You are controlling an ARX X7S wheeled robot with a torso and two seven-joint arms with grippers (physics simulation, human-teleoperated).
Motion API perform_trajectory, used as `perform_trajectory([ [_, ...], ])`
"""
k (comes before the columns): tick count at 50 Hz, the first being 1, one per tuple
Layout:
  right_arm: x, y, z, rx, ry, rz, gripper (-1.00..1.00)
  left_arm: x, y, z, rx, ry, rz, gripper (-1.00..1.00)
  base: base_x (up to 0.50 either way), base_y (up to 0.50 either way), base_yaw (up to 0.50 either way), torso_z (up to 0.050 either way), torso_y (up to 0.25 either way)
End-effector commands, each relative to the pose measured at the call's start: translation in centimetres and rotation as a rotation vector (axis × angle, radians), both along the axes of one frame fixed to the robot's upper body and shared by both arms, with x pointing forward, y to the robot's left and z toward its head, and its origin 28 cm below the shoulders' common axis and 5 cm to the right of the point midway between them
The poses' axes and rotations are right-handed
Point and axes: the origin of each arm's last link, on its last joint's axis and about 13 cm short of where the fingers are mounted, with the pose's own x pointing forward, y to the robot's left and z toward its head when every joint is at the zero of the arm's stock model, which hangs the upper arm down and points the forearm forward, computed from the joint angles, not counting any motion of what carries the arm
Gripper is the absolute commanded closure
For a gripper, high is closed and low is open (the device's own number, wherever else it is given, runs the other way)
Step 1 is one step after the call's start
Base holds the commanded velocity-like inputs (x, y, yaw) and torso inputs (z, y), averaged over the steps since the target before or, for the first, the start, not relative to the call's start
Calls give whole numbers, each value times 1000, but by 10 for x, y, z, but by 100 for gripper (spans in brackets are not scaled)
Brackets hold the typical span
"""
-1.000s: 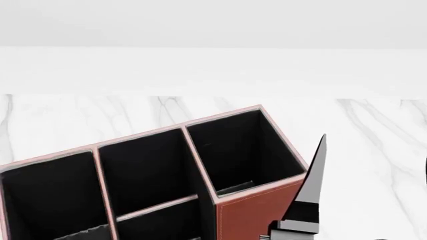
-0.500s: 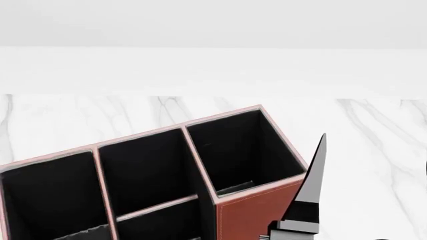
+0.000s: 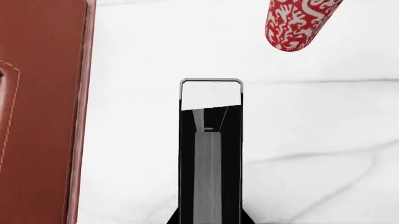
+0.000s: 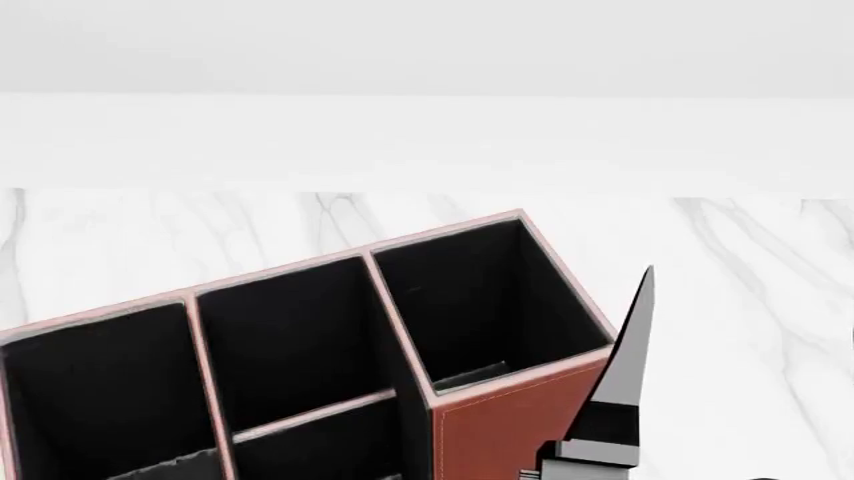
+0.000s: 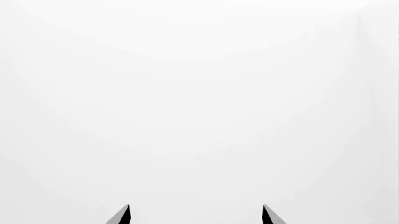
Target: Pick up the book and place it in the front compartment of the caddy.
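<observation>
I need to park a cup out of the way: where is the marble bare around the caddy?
Bare marble runs behind the caddy to the back wall and along its right side. In the left wrist view, the strip between caddy and mug is tighter: the book occupies its middle.

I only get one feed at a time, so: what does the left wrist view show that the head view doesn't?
Only the left wrist view shows the mug and the black book, which is seen edge-on and apart from the caddy. Only the head view looks down into the caddy's black compartments; it also shows a pointed grey part beside the caddy, a finger of my right gripper. Both views show the caddy's red-brown outer wall and the white marble table.
</observation>
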Motion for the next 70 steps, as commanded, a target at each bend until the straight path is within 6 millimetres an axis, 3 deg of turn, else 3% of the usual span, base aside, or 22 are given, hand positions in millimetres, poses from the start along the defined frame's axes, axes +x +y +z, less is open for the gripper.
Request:
perform_trajectory([
  [1, -1, -2, 0, 6, -1, -6, -100, 2, 11, 24, -58, -64, 28, 100, 0, 0, 0, 0, 0],
  [19, -1, -1, 0, 13, -1, -6, -100, 13, 30, 68, -80, -94, 5, 100, 0, 0, 0, 0, 0],
  [23, 0, -2, 0, 15, -1, -7, -100, 28, 34, 92, -102, -151, 34, 100, 0, 0, 0, 0, 0],
  [42, 0, -1, 0, 13, 0, -3, -100, 68, 45, 156, -42, -286, 113, 100, 0, 0, 0, 0, 1],
  [70, -2, -2, 3, 16, -12, -4, -100, 97, 46, 221, 11, -415, 160, 100, 0, 0, 0, 0, 1],
])
